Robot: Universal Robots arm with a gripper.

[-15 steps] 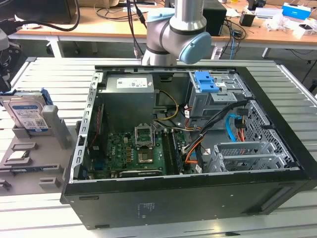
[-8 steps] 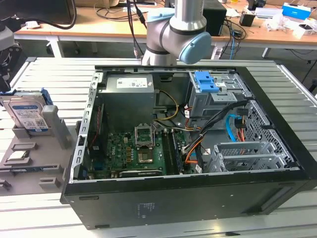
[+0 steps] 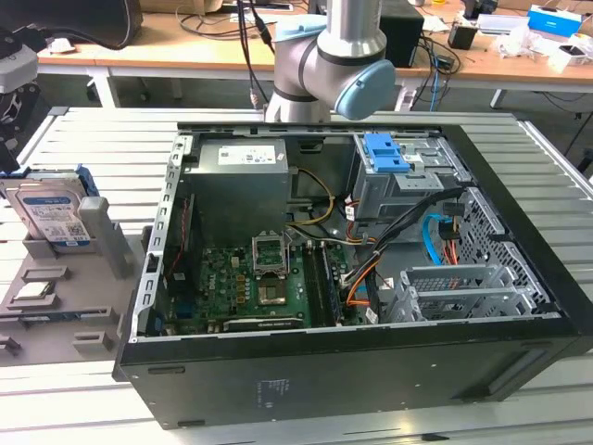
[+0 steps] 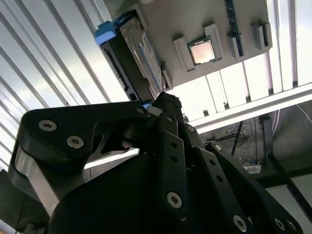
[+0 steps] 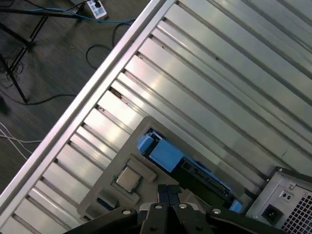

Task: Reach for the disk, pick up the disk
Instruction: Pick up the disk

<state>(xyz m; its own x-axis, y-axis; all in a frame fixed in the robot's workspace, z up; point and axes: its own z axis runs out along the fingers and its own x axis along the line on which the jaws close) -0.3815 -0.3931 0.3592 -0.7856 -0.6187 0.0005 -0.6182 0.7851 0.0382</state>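
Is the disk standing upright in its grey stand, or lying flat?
Upright: the disk stands on its edge in the grey stand, leaning slightly, label side showing in the exterior view.

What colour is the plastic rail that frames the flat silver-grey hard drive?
The plastic carrier rail is blue, clearest in the first wrist view.

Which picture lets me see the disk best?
The exterior view: the disk stands in a grey stand, label facing the camera. The second wrist view shows it nearly edge-on; the first wrist view, mostly its blue rail.
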